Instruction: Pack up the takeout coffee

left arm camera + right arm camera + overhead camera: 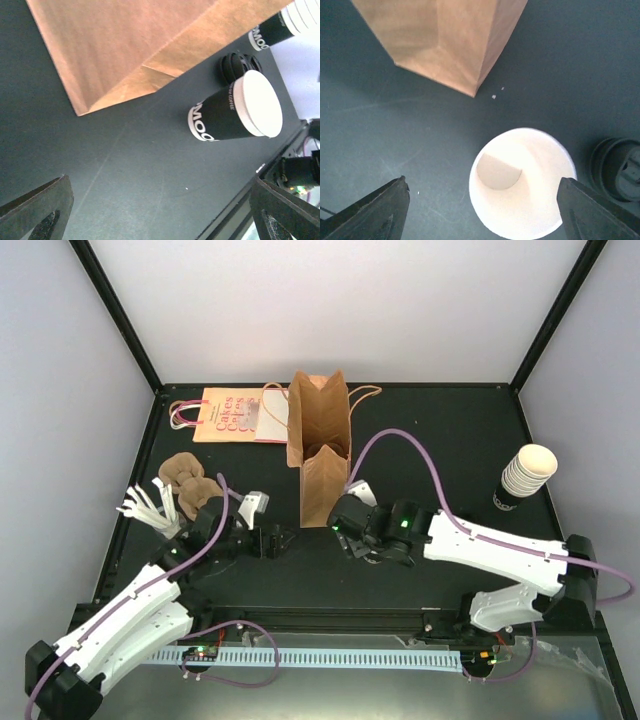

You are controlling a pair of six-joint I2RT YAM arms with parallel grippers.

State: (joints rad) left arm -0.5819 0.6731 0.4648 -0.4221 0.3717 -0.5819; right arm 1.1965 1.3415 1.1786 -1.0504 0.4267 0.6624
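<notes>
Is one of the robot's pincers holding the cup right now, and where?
No, nothing is held. The right pincer stands open above the cup, fingers clear of its rim. The left pincer is open and empty too.

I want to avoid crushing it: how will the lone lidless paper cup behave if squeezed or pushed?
The cup stands lidless, its lid lying beside it, so its rim will probably flex under a squeeze. It looks empty, hence likely light and easy to tip when pushed.
</notes>
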